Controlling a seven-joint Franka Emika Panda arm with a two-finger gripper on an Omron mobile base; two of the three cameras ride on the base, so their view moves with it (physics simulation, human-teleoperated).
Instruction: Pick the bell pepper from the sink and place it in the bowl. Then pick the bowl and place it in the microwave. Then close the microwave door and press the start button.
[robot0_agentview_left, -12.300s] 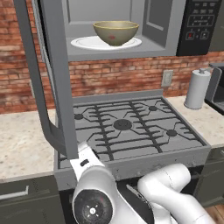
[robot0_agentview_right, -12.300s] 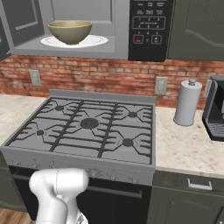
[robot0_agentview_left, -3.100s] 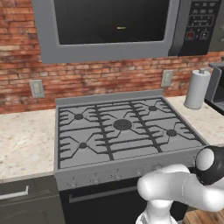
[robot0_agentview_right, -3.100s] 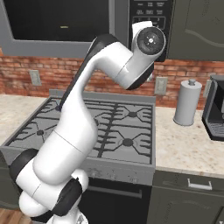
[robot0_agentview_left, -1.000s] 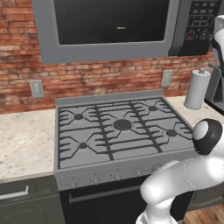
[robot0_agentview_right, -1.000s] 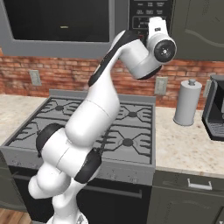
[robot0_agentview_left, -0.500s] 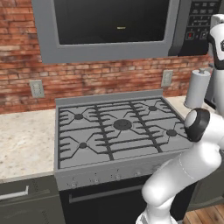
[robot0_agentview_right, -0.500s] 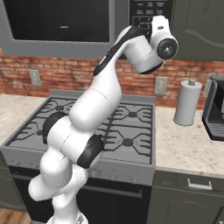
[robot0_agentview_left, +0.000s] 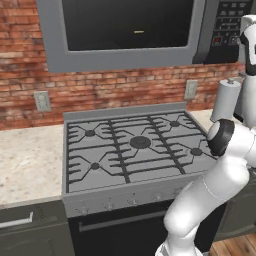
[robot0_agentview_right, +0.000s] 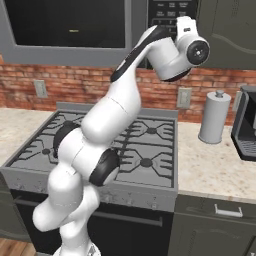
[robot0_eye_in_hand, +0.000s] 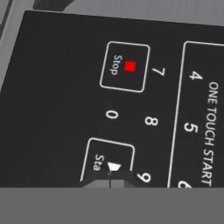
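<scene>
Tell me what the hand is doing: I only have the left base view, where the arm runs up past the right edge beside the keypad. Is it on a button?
Observer: In the hand view the gripper sits right at the Start button, fingertips shut together.
Operator: Could it be on Stop instead?
Observer: No. The Stop button, with its red square, lies apart from the fingertips, with the 0 between it and Start.
Operator: Where is the hand against the microwave as a whole?
Observer: The right base view shows the hand raised to the keypad panel, right of the closed microwave door.
</scene>
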